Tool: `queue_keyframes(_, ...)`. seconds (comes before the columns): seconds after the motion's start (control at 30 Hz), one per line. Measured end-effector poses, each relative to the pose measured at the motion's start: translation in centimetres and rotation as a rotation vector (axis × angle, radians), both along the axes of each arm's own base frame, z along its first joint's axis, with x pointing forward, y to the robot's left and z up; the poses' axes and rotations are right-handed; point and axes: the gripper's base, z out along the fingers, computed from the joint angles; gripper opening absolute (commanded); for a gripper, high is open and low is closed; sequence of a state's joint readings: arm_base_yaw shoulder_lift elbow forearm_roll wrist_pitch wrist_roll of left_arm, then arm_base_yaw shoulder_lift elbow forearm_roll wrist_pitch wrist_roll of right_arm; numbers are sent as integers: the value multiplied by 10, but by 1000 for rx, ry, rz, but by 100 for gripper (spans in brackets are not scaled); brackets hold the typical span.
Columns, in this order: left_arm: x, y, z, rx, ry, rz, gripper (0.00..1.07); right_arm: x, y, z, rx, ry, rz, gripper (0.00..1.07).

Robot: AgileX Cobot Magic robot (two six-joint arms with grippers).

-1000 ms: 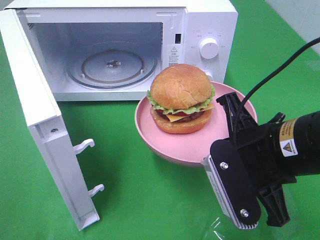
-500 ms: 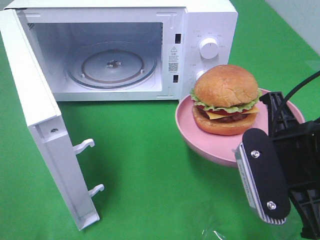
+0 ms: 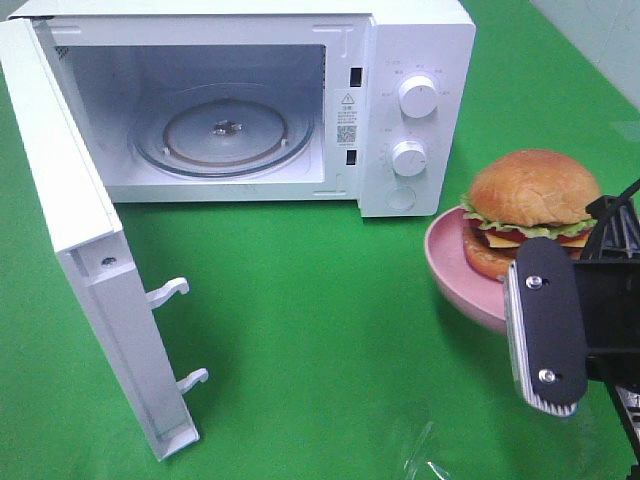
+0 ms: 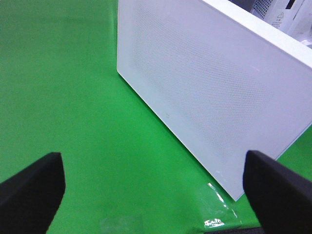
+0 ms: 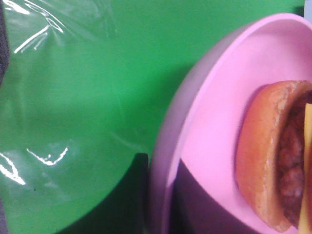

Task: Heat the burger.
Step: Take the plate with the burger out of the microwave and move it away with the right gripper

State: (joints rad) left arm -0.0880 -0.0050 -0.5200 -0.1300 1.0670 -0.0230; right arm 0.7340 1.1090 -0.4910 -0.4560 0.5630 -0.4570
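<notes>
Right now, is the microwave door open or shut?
Open. The door stands swung wide to the left of the microwave, its latch hooks exposed, and the empty glass turntable shows inside the cavity.

The right hand (image 3: pixel 560 325) has carried plate (image 3: pixel 455 275) and burger (image 3: pixel 533 200) rightward, off the microwave (image 3: pixel 300 95).
</notes>
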Motion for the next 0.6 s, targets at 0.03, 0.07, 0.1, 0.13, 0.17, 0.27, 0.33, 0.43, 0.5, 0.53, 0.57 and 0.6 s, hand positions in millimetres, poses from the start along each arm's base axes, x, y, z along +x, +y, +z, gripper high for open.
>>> queue_keyframes(0.03, 0, 0, 0, 0, 0, 0, 91, 1, -3, 0, -4, 2, -60, 0)
queue_keyframes(0.07, 0, 0, 0, 0, 0, 0, 91, 1, -3, 0, -4, 2, -60, 0)
queue_keyframes(0.1, 0, 0, 0, 0, 0, 0, 91, 1, -7, 0, -3, 2, -132, 0)
queue_keyframes(0.13, 0, 0, 0, 0, 0, 0, 91, 1, -7, 0, -3, 2, -132, 0)
queue_keyframes(0.17, 0, 0, 0, 0, 0, 0, 91, 2, -9, 0, 5, 1, -200, 1)
queue_keyframes(0.27, 0, 0, 0, 0, 0, 0, 91, 2, -12, 0, 13, -1, -275, 1)
queue_keyframes(0.33, 0, 0, 0, 0, 0, 0, 91, 3, -14, 1, 24, -9, -319, 1)
queue_keyframes(0.43, 0, 0, 0, 0, 0, 0, 91, 4, -15, 1, 35, -17, -357, 1)
queue_keyframes(0.5, 0, 0, 0, 0, 0, 0, 91, 5, -16, 2, 55, -31, -398, 2)
queue_keyframes(0.53, 0, 0, 0, 0, 0, 0, 91, 5, -16, 2, 55, -31, -398, 2)
queue_keyframes(0.57, 0, 0, 0, 0, 0, 0, 91, 5, -16, 2, 69, -37, -424, 2)
queue_keyframes(0.6, 0, 0, 0, 0, 0, 0, 91, 5, -16, 2, 69, -37, -424, 2)
